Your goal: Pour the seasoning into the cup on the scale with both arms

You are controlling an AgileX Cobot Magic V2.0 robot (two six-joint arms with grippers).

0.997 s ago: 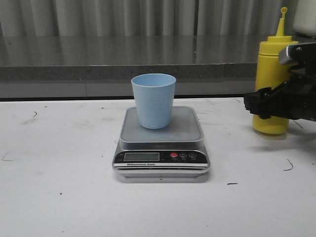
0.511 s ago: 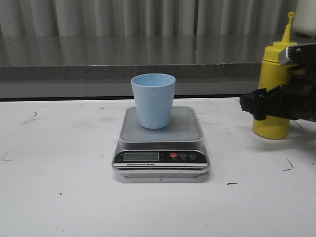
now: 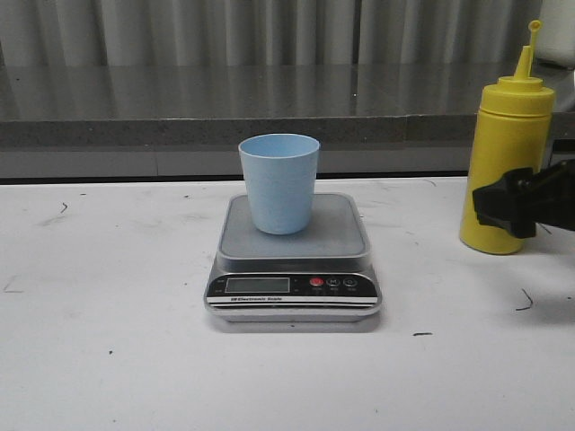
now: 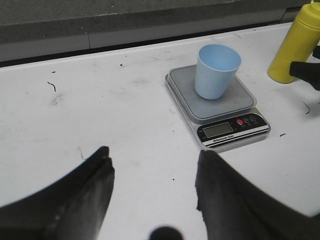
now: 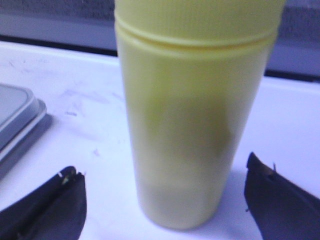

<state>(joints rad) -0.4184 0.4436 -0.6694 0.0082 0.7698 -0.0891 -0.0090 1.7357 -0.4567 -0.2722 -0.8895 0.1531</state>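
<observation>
Front view: seasoning (image 3: 506, 153) stood upright near the bench's (image 3: 108, 359) right edge, right claw (image 3: 510, 205) beside its lower body. Likely light, squeezable, smooth plastic; mid-body seemed the best hold.

Left wrist view: left claw (image 4: 154, 187) was partly open over bare bench; cup (image 4: 216, 71) sat on scale (image 4: 218, 105) mid-bench.

Right wrist view: fingers (image 5: 47, 207) flanked the bottle, apart from it, nothing between.

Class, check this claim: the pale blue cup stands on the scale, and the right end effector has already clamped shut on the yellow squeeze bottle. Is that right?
One detail is wrong. The cup does stand on the scale, but the right end effector is open, its fingers apart from the yellow squeeze bottle. The right wrist view shows this.
</observation>
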